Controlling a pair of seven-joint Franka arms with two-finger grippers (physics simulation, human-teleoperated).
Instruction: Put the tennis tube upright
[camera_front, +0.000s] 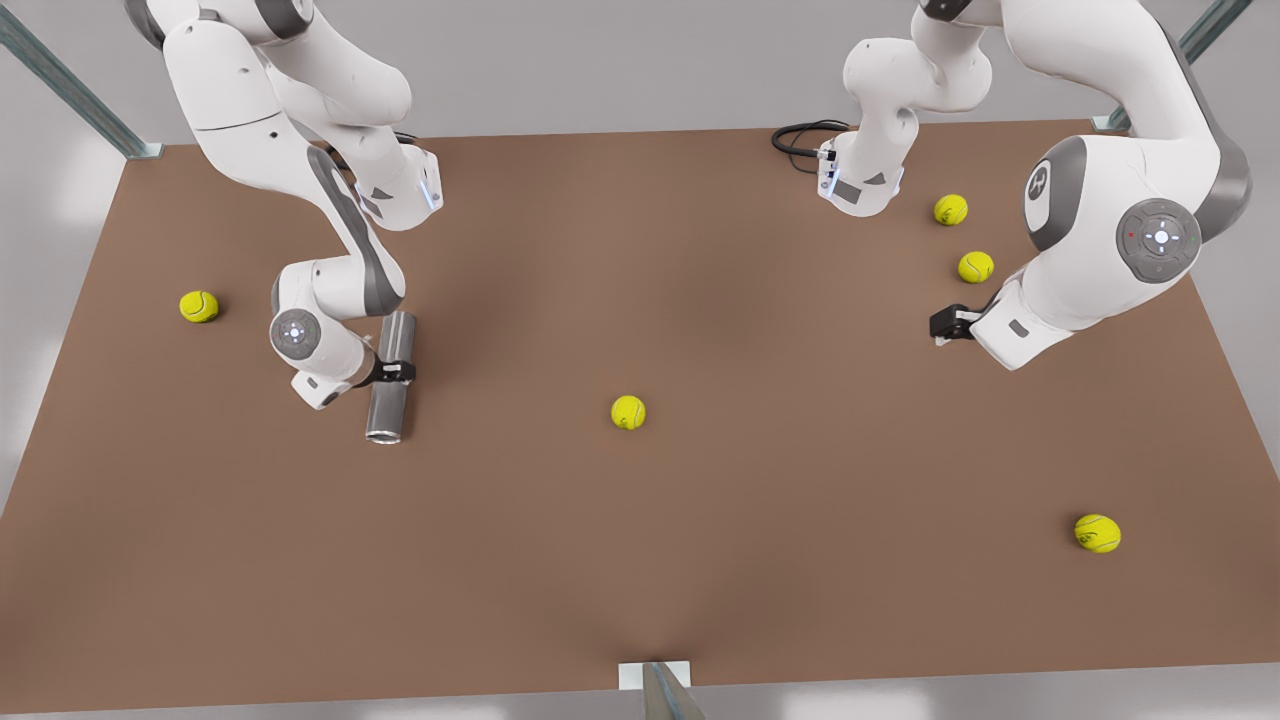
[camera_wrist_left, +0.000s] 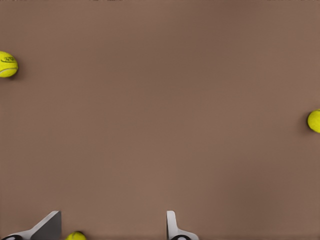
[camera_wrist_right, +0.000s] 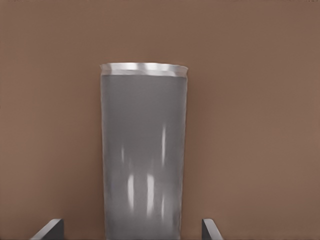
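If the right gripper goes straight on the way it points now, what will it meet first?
Probably the tennis tube: it lies on its side between the open fingers of the right gripper, with the table right beneath. Depth is unclear.

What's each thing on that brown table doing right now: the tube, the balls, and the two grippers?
Tennis tube: lying flat on the table, not upright.
Right gripper: open, fingers on either side of the tube's middle.
Left gripper: open, empty, waiting above the table.
Five tennis balls: loose on the table, apart from each other and outside the tube.
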